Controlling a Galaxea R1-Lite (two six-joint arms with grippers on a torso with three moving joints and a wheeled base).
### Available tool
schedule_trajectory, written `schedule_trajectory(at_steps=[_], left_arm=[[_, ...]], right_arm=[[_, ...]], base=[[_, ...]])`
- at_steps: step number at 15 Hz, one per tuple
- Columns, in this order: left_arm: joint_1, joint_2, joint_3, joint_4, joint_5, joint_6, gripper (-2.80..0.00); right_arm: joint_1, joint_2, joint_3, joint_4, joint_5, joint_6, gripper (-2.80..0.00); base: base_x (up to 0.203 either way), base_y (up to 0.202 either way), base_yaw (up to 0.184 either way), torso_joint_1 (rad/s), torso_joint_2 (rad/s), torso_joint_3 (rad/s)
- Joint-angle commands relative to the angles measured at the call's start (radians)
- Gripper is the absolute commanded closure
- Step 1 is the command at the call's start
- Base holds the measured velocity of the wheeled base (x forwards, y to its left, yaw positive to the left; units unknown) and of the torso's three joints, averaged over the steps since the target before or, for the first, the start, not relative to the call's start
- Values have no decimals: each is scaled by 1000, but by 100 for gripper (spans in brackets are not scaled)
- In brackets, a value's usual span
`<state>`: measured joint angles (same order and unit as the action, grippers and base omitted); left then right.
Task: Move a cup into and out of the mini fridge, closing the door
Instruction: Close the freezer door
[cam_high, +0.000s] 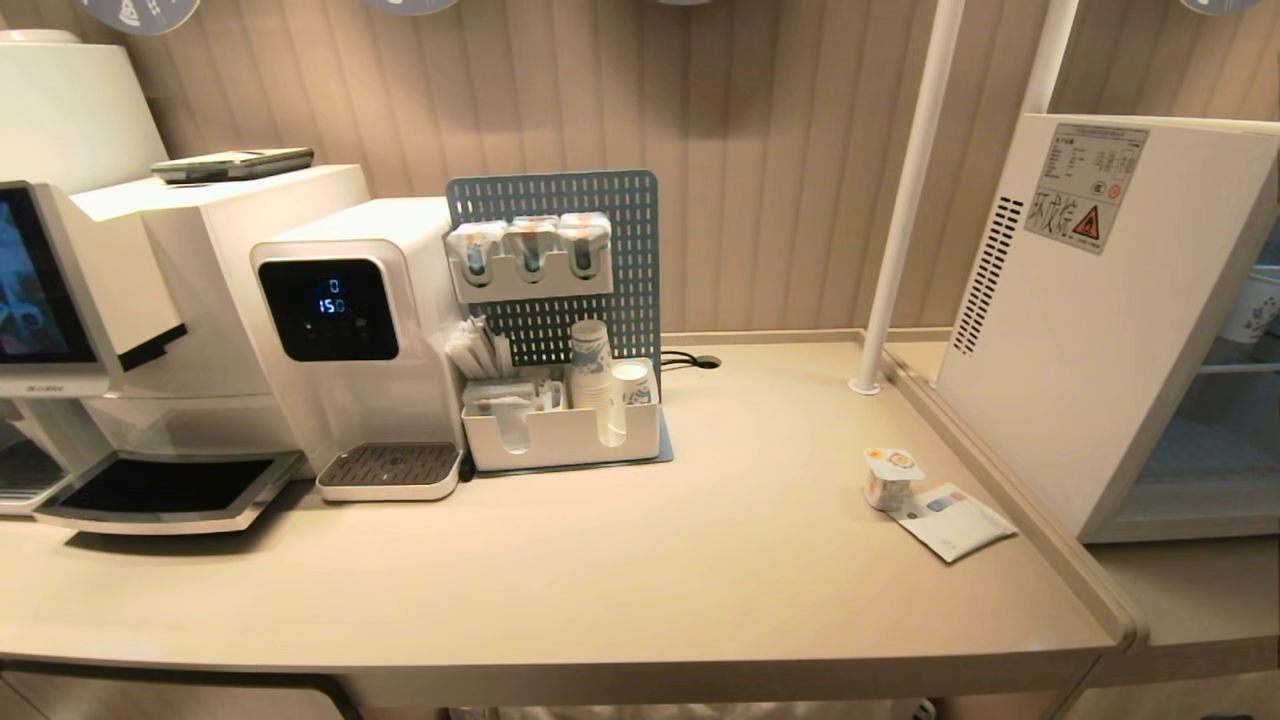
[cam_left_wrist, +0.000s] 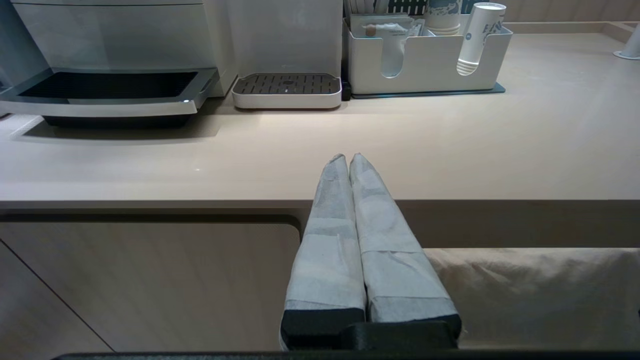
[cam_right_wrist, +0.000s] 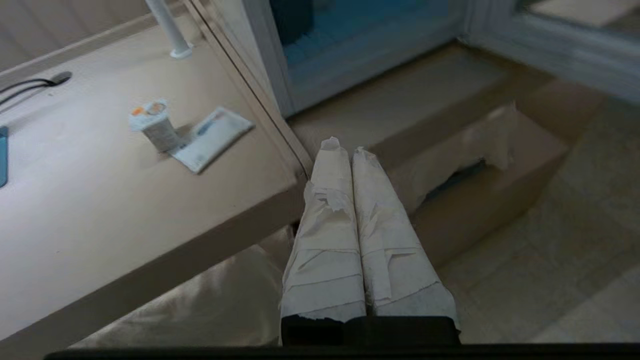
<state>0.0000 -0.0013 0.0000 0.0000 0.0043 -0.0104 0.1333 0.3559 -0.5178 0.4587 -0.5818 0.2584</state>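
The cup (cam_high: 892, 478), a tiny white pot with an orange-marked foil top, stands upright on the counter near its right edge. It shows again in the right wrist view (cam_right_wrist: 152, 125). Just right of it is the white mini fridge (cam_high: 1100, 320), on a lower counter. Its inside and a wire shelf (cam_high: 1240, 368) are exposed, and the door (cam_right_wrist: 565, 50) appears swung open. My right gripper (cam_right_wrist: 345, 147) is shut and empty, hanging off the counter's front right corner, well short of the cup. My left gripper (cam_left_wrist: 348, 157) is shut and empty, parked at the counter's front edge. Neither arm shows in the head view.
A flat packet (cam_high: 955, 520) lies against the cup. A blue-patterned paper cup (cam_high: 1255, 310) sits inside the fridge. A coffee machine (cam_high: 60, 300), water dispenser (cam_high: 350, 330) and cup organiser (cam_high: 560, 425) line the back left. A white pole (cam_high: 905, 200) and a raised lip (cam_high: 1010, 480) border the counter.
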Motion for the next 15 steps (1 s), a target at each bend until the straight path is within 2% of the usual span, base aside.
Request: schedule_trajectory(at_steps=[1,3,5,7,8,9,11,12,14,15], left_arm=[[0,1,2,0,0,0,0],[0,1,2,0,0,0,0],[0,1,2,0,0,0,0],[0,1,2,0,0,1,0],[0,1,2,0,0,1,0],[0,1,2,0,0,1,0],[0,1,2,0,0,0,0],[0,1,2,0,0,1,0],[0,1,2,0,0,0,0],[0,1,2,0,0,1,0]], right_arm=[[-38,-69,24,58,9,57,0],[-39,-68,-56,83,37,47,0],[-40,-68,-127,168,60,33,0],[-42,-68,-149,215,70,37,0],[-69,-65,-149,217,92,36,0],[-126,-65,-148,218,146,27,0],[-245,-70,-140,222,328,-2,0],[-253,-73,-102,199,361,-4,0],[-249,-76,0,7,428,-14,0],[-222,-79,45,-64,451,-26,0]], base=[[0,0,0,0,0,0],[0,0,0,0,0,0],[0,0,0,0,0,0],[0,0,0,0,0,0],[0,0,0,0,0,0],[0,0,0,0,0,0],[0,0,0,0,0,0],[0,0,0,0,0,0],[0,0,0,0,0,0],[0,0,0,0,0,0]])
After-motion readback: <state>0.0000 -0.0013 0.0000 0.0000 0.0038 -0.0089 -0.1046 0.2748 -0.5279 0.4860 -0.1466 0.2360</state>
